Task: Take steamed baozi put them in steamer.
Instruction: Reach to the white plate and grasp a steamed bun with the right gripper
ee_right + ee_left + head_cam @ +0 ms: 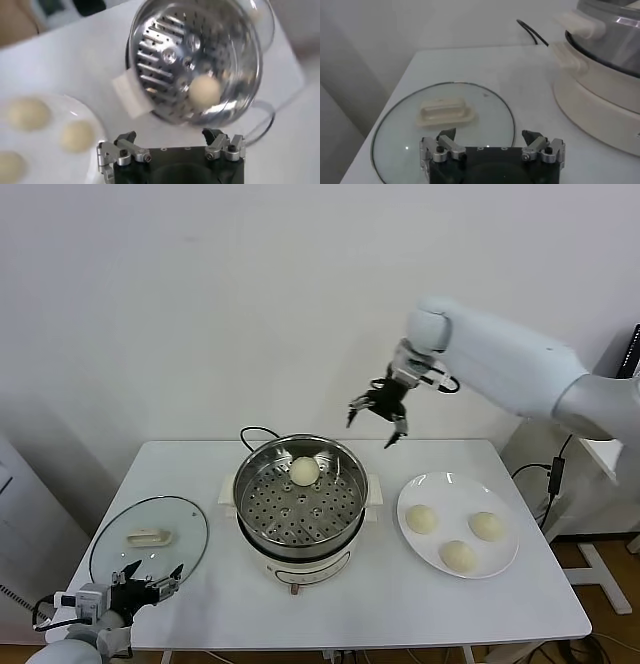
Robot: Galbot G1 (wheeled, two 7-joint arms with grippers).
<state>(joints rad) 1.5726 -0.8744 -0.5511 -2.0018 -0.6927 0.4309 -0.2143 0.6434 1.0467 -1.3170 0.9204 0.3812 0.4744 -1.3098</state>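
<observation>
Head view: right claw (377, 416), released and empty, hangs above the steamer (300, 494), one baozi (304, 471) below it inside; three baozi (457, 556) wait on the plate (505, 562). Likely risk: squeezing dents soft buns. Left claw (150, 580) idles, released, by the lid (150, 534).

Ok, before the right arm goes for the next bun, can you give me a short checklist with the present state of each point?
1. Right tool open and empty: ok, fingers spread, nothing between them.
2. Right tool clear of the steamer: ok, it hangs above the far rim, on the plate side.
3. First bun inside the steamer: ok, it lies on the perforated floor near the far wall.
4. Room for more buns: ok, most of the floor is bare.
5. Buns left on the plate: ok, three, apart from each other.
6. Left tool out of the way: ok, open, low by the lid.
</observation>
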